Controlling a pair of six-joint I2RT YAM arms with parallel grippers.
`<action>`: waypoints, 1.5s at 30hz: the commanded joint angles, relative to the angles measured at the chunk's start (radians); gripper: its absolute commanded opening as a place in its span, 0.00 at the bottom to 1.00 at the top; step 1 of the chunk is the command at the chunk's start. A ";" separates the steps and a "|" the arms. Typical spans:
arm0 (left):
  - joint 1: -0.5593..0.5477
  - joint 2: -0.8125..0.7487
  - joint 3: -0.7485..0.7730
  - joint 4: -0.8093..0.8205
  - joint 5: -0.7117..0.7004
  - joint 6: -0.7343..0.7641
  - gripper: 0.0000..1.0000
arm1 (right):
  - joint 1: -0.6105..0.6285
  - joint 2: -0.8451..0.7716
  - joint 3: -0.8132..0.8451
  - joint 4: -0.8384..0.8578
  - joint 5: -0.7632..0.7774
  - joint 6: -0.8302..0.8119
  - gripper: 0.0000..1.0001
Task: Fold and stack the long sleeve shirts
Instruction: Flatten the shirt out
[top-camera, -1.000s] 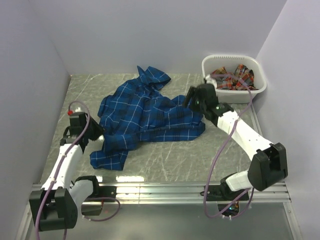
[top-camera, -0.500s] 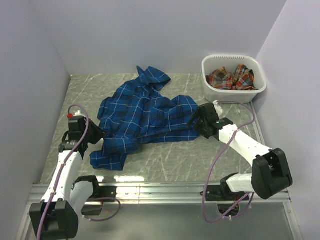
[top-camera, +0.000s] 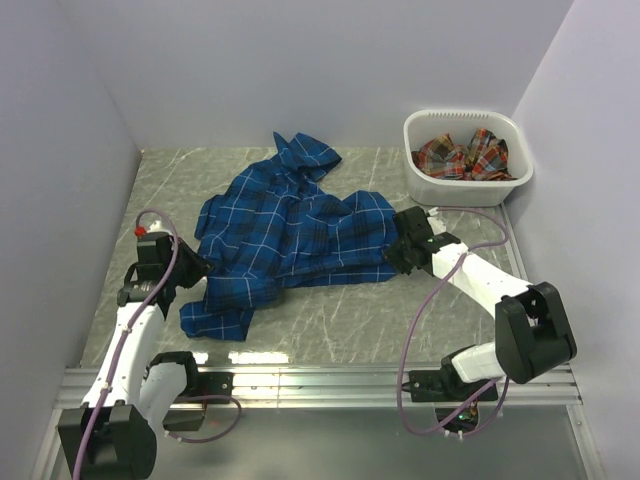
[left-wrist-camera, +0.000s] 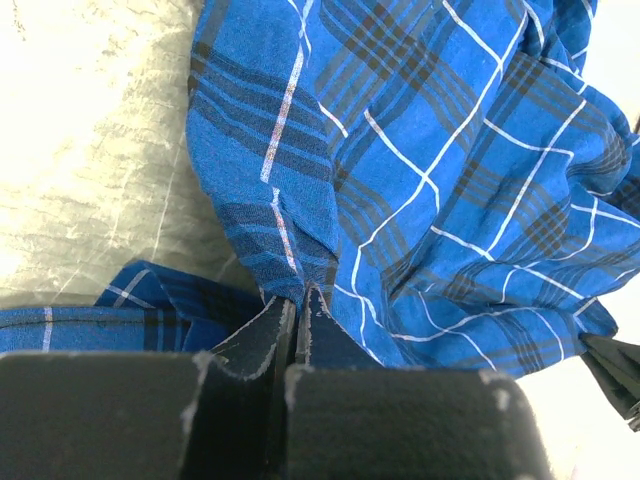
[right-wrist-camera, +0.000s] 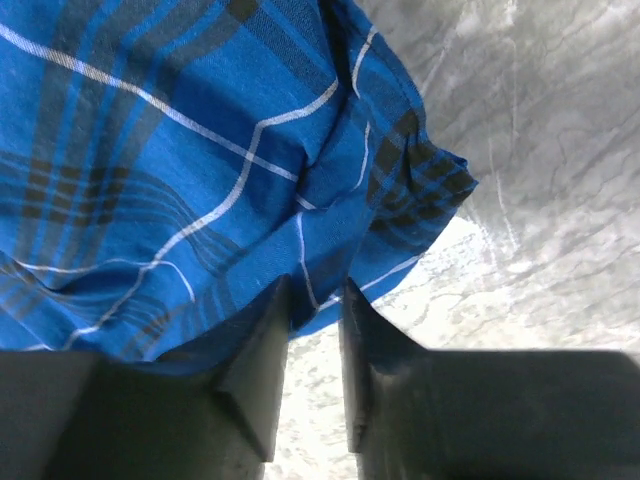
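Observation:
The blue plaid long sleeve shirt (top-camera: 300, 235) lies crumpled and spread over the middle of the table, a sleeve toward the back wall. My left gripper (top-camera: 197, 270) is at its left side, shut on a pinched fold of the blue cloth (left-wrist-camera: 290, 250), seen close in the left wrist view (left-wrist-camera: 298, 292). My right gripper (top-camera: 398, 250) is low at the shirt's right hem. In the right wrist view (right-wrist-camera: 315, 290) its jaws stand a little apart with the hem (right-wrist-camera: 330, 250) between the tips and bare table showing in the gap. The red-orange plaid shirt (top-camera: 465, 157) lies bunched in the basket.
The white plastic basket (top-camera: 462, 190) stands at the back right corner, against the right wall. Grey walls close in the table on the left, back and right. A metal rail (top-camera: 320, 378) runs along the near edge by the arm bases.
My right arm came down from beside the basket to the shirt's right hem, and its jaws narrowed around the hem. The left gripper stayed shut on the cloth and barely moved.

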 joint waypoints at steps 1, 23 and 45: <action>-0.003 -0.002 0.048 0.007 -0.019 0.010 0.01 | -0.006 0.005 0.014 0.015 0.027 0.011 0.24; 0.135 0.413 1.036 0.046 -0.013 -0.037 0.00 | -0.060 -0.004 0.841 0.239 0.033 -0.492 0.00; 0.143 0.327 1.462 -0.171 -0.083 0.043 0.00 | -0.061 -0.296 0.894 0.075 -0.002 -0.639 0.00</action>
